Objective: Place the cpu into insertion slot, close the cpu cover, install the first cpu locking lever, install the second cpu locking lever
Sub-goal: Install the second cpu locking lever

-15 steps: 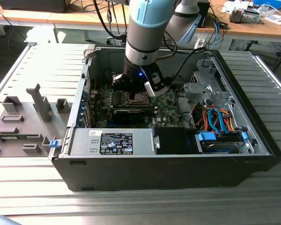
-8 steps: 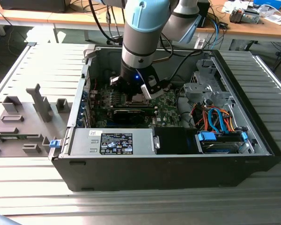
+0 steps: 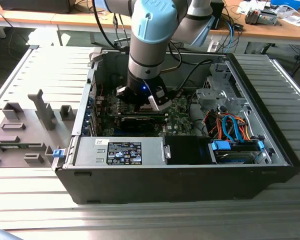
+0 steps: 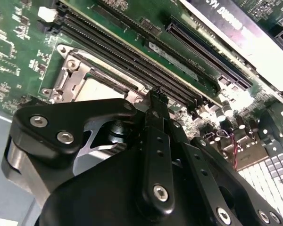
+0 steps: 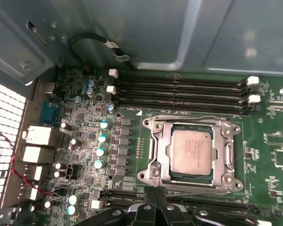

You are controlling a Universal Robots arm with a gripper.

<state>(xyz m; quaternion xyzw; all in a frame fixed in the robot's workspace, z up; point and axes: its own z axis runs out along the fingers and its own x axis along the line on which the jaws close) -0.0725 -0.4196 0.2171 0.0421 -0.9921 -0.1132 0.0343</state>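
In the first wrist view the silver-grey cpu (image 5: pixel 192 151) lies flat in the insertion slot (image 5: pixel 151 177) on the green board. The cpu cover (image 5: pixel 156 155) is folded down around it as a silver frame. One thin locking lever (image 5: pixel 188 117) runs along the socket's far edge, and a second locking lever (image 5: pixel 198 190) runs along the edge nearest my fingers. My gripper (image 5: pixel 155 193) is shut, its tips touching the end of that nearer lever. The second wrist view shows the gripper (image 4: pixel 154 96) at the socket's edge, beside the cover (image 4: pixel 75 63). The exterior view has the gripper (image 3: pixel 145 98) low inside the computer case.
Long black memory slots (image 5: pixel 179 92) lie just beyond the socket, with capacitors (image 5: pixel 101 139) beside it and the grey case wall (image 5: pixel 132 28) behind. A long card slot (image 4: pixel 207 47) runs nearby. The power supply (image 3: pixel 120 150) and cables (image 3: pixel 230 127) crowd the case. A grey fixture (image 3: pixel 20 130) stands at the exterior view's left.
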